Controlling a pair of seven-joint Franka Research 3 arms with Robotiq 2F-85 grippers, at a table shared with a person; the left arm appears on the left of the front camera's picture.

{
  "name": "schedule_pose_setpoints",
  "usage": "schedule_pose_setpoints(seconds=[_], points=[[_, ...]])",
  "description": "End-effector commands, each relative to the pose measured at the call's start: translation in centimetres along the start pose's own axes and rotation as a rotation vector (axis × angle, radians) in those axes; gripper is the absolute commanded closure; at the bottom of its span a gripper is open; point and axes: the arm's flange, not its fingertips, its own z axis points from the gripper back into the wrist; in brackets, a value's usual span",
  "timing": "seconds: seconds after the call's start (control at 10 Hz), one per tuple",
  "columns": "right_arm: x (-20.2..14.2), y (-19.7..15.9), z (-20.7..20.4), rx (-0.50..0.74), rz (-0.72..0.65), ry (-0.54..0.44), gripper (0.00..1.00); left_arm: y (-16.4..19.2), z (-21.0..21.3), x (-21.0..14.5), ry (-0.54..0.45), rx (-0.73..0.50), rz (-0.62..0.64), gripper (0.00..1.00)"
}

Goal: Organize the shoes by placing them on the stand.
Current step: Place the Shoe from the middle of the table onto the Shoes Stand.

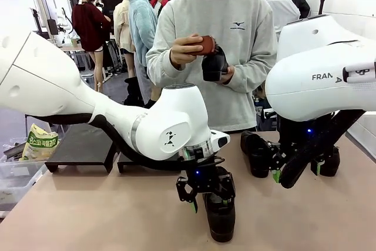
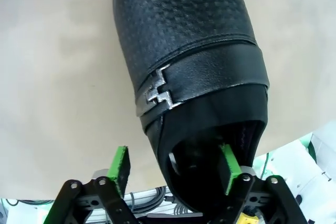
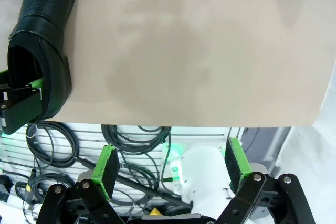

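Observation:
One black shoe (image 1: 221, 220) lies on the table near the front, toe away from the robot. My left gripper (image 1: 209, 201) stands open over its heel end. In the left wrist view one green pad (image 2: 230, 167) is inside the opening of this shoe (image 2: 184, 51), and the other pad (image 2: 119, 164) is outside with a gap to the wall. Two more shoes (image 1: 257, 152) (image 1: 329, 160) sit at the right, on either side of my right gripper (image 1: 296, 171), which is open and empty (image 3: 171, 166). The person holds the fourth shoe (image 1: 212, 62) in one hand. The black stand (image 1: 82, 146) is at the left.
A second low black platform (image 1: 147, 163) sits beside the first, behind my left arm. A snack bag (image 1: 40, 143) lies in a clear bin at the far left. The right wrist view looks past the table's edge (image 3: 184, 124) to cables (image 3: 131, 145) below.

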Motion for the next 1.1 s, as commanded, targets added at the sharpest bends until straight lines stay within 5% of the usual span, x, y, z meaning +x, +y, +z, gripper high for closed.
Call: schedule_pose_setpoints(seconds=[0.0,0.4,1.0], points=[[-0.01,0.05,0.14,0.015,0.0,0.002,0.0,0.31,0.27,0.53,0.009,-0.033,-0.018,0.4],[-0.01,0.05,0.14,0.015,0.0,0.002,0.0,0.6,0.22,0.52,0.013,-0.016,-0.004,1.0],[-0.01,0.05,0.14,0.015,0.0,0.002,0.0,1.08,0.66,0.33,0.045,-0.006,-0.022,1.0]])
